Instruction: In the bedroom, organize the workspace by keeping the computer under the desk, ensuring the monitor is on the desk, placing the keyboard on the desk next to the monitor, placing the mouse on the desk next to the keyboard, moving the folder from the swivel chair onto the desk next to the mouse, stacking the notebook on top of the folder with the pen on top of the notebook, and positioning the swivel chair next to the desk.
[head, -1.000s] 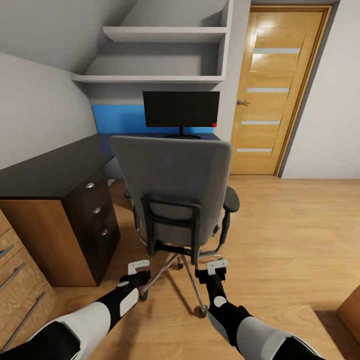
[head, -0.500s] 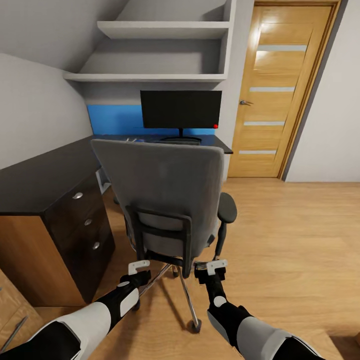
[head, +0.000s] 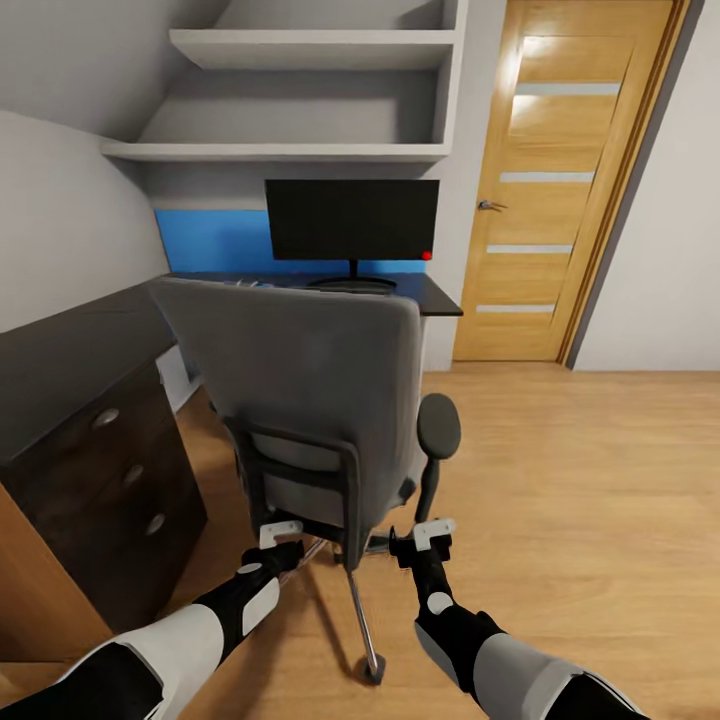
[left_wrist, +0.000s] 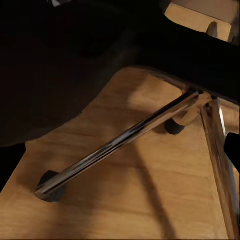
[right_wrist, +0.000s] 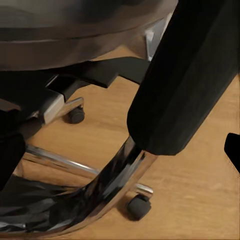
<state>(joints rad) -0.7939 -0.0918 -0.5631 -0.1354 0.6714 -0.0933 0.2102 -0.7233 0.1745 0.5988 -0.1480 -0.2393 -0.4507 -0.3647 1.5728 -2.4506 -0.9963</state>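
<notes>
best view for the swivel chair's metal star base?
Left wrist view: a long chrome leg of the swivel chair's base runs down to a castor, unobstructed. Right wrist view catches a curved armrest support and castor up close. Head view shows one leg, the rest behind the seat.

Both arms reached forward and low, side by side, left pincer, right pincer, white fingertips up

The swivel chair has matt grey cloth upholstery, a matt black plastic armrest and polished chrome base legs. The desk top is smooth black; the floor is light wood.
</notes>
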